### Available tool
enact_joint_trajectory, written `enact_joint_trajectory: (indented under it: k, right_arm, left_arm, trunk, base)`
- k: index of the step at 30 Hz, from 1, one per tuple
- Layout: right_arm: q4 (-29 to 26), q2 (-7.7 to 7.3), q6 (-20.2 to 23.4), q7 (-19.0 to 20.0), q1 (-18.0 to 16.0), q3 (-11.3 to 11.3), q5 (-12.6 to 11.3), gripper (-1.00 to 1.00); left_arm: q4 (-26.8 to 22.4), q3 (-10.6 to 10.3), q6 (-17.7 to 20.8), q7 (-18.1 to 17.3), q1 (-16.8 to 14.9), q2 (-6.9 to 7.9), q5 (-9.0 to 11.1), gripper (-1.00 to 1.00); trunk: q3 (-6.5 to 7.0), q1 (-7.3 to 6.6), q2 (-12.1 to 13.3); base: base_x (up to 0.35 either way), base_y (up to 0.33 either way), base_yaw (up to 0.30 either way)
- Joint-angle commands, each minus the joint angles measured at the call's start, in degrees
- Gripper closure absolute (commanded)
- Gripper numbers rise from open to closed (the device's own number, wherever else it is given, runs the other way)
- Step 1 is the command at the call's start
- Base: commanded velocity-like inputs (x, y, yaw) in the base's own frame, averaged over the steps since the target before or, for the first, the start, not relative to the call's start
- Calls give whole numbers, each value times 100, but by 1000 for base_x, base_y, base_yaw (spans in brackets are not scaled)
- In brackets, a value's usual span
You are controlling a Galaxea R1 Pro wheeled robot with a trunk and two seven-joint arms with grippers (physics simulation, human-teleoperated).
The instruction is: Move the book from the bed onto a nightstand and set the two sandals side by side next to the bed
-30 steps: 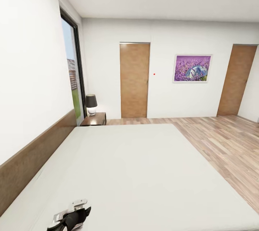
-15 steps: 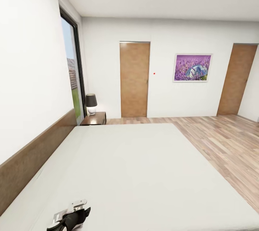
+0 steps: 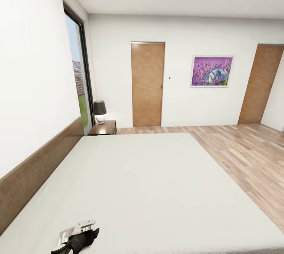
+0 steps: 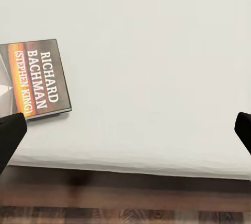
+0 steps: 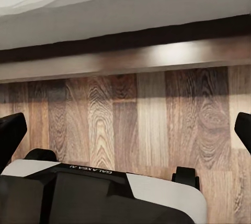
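The book point(image 4: 36, 80) lies flat on the pale mattress point(image 4: 157, 51) near its edge, its cover reading "Richard Bachman". My left gripper point(image 4: 125, 132) hangs open above the mattress edge, and the book sits just inside one fingertip point(image 4: 10, 135), apart from it. In the head view my left arm point(image 3: 79, 239) shows low over the bed point(image 3: 150, 183). My right gripper point(image 5: 125, 130) is open with nothing in it, over the wood floor point(image 5: 151, 114) beside the dark bed frame point(image 5: 130, 59). A nightstand point(image 3: 103, 128) stands at the bed's far corner. The sandals are out of view.
A dark-shaded lamp point(image 3: 99, 111) stands on the nightstand. The headboard point(image 3: 35, 167) runs along the left wall below a tall window point(image 3: 77, 80). Two wooden doors point(image 3: 147, 84) and a purple picture point(image 3: 212, 71) are on the far wall. My base point(image 5: 104, 195) sits close to the bed frame.
The head camera has shifted a little, so the room sits slightly differently in the picture. The left arm and the things on the bed have not moved.
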Motion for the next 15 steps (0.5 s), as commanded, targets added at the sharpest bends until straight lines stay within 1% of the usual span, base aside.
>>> enact_joint_trajectory:
  k: [1,15]
  right_arm:
    - [20,-5,-8,20,-10,-44,9,-100]
    - [21,-1,-9,3,-10,-44,17,-100]
  left_arm:
    - [-1,42,20,-45,-5,-3,20,-100]
    - [-1,42,22,-45,-5,-4,20,-100]
  trunk:
    - [-19,1,-9]
    - [-39,1,-9]
  base:
    - [0,0,0]
    - [0,0,0]
